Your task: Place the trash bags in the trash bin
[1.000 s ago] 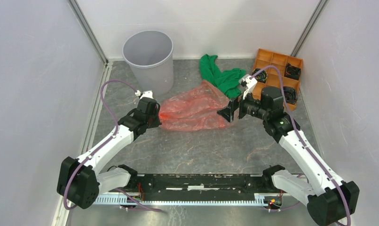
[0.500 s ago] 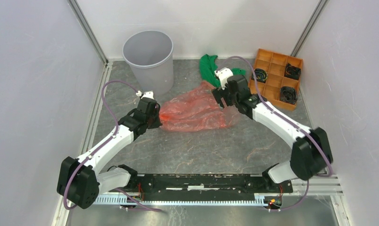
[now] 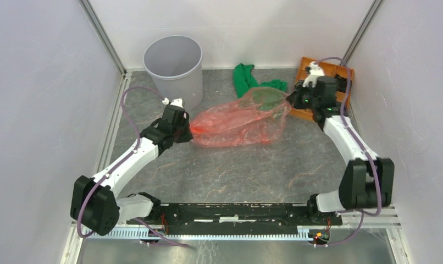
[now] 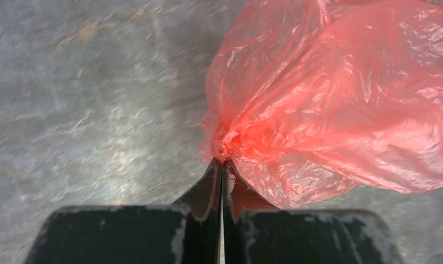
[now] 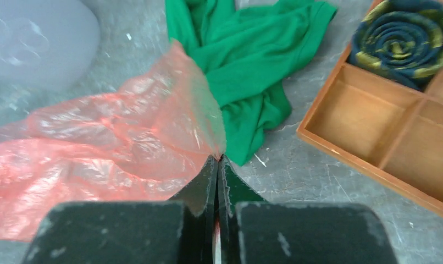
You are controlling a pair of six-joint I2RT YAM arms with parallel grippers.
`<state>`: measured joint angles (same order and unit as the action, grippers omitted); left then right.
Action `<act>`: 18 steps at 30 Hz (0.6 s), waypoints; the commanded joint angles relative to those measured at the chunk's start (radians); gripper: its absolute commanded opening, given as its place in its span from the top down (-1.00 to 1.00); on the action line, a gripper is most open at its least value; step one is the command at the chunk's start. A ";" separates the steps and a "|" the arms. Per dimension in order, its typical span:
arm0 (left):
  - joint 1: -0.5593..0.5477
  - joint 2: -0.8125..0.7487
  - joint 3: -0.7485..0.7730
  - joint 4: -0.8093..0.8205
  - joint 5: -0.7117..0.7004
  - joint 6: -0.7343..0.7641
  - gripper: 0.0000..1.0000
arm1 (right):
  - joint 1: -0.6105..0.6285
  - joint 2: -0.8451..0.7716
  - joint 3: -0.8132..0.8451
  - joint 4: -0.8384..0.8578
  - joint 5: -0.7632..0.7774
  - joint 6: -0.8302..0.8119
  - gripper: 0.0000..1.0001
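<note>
Left claw (image 4: pixel 221 163) pinched tight on one end of the bag (image 3: pixel 238 118), right claw (image 5: pixel 217 159) gripping the other end.

2 white arms (image 3: pixel 126 165), black joints (image 3: pixel 93 206), purple cables (image 3: pixel 122 108)

A lab enclosure: white panel walls (image 3: pixel 38 82), aluminium posts (image 3: pixel 101 36).
</note>
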<state>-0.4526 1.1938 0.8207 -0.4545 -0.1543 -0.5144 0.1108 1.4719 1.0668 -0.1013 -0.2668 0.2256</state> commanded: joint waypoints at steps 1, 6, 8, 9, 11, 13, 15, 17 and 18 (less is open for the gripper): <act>0.008 0.051 0.153 0.053 0.116 0.014 0.96 | -0.072 -0.236 0.009 0.093 -0.214 0.103 0.99; 0.013 0.113 0.287 -0.003 0.015 0.077 0.91 | -0.030 -0.432 0.009 0.000 -0.207 -0.052 0.99; 0.016 0.107 0.314 -0.045 -0.065 0.105 0.37 | 0.043 -0.475 -0.053 0.036 -0.280 -0.032 0.99; 0.016 0.090 0.307 -0.055 -0.097 0.115 -0.05 | 0.087 -0.496 -0.090 0.067 -0.301 -0.011 0.99; 0.016 0.035 0.279 -0.062 -0.144 0.118 -0.56 | 0.219 -0.532 -0.188 0.156 -0.267 0.031 0.99; 0.017 -0.032 0.233 -0.076 -0.165 0.113 -0.82 | 0.372 -0.552 -0.290 0.235 -0.191 0.053 0.99; 0.017 -0.111 0.191 -0.094 -0.155 0.101 -0.99 | 0.463 -0.537 -0.343 0.293 -0.111 0.065 0.99; 0.017 -0.196 0.145 -0.108 -0.115 0.083 -1.00 | 0.528 -0.492 -0.375 0.362 -0.073 0.082 0.99; 0.017 -0.236 0.124 -0.110 -0.078 0.070 -1.00 | 0.559 -0.462 -0.383 0.401 -0.066 0.088 0.99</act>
<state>-0.4393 1.1076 1.0027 -0.5289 -0.2584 -0.4335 0.5846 0.9398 0.7269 0.1299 -0.4313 0.2691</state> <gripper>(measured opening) 0.994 0.009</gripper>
